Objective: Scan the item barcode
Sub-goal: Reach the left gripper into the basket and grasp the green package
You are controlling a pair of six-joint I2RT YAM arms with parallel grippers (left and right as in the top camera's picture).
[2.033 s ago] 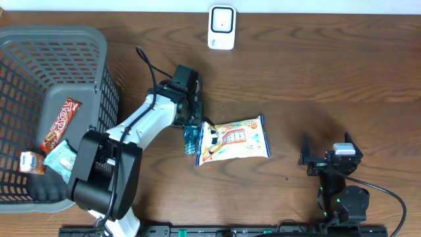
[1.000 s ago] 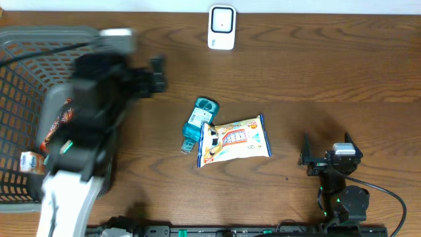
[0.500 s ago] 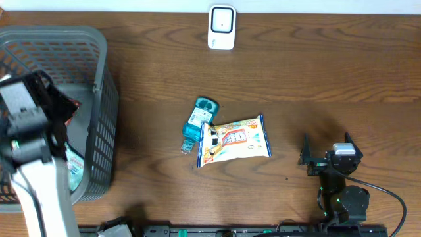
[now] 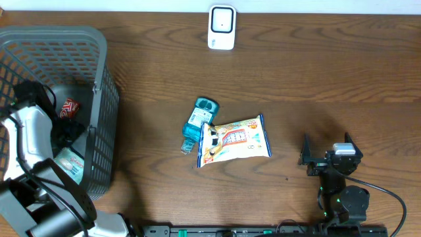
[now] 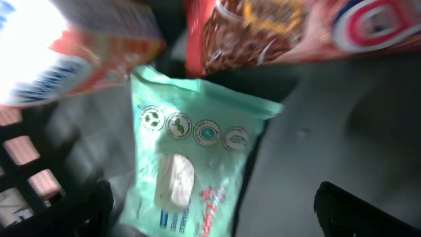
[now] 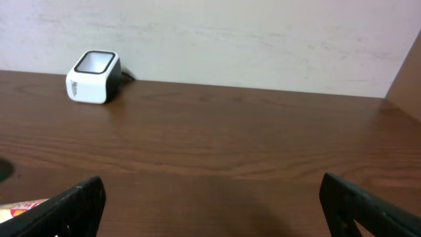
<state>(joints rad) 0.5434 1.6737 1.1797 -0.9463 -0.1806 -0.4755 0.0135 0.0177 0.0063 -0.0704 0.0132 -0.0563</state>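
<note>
We find the mint-green pouch (image 5: pixel 191 164) lying loose in the basket (image 4: pixel 99 52), beneath our left end effector (image 5: pixel 217 210), jaws apart. The right end effector (image 6: pixel 210 204) idles, also apart. Grasping it and presenting it to the scanner (image 4: pixel 222 27) remain, we judge.

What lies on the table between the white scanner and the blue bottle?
Nothing; the overhead view shows only bare table between the scanner and the bottle.
</note>
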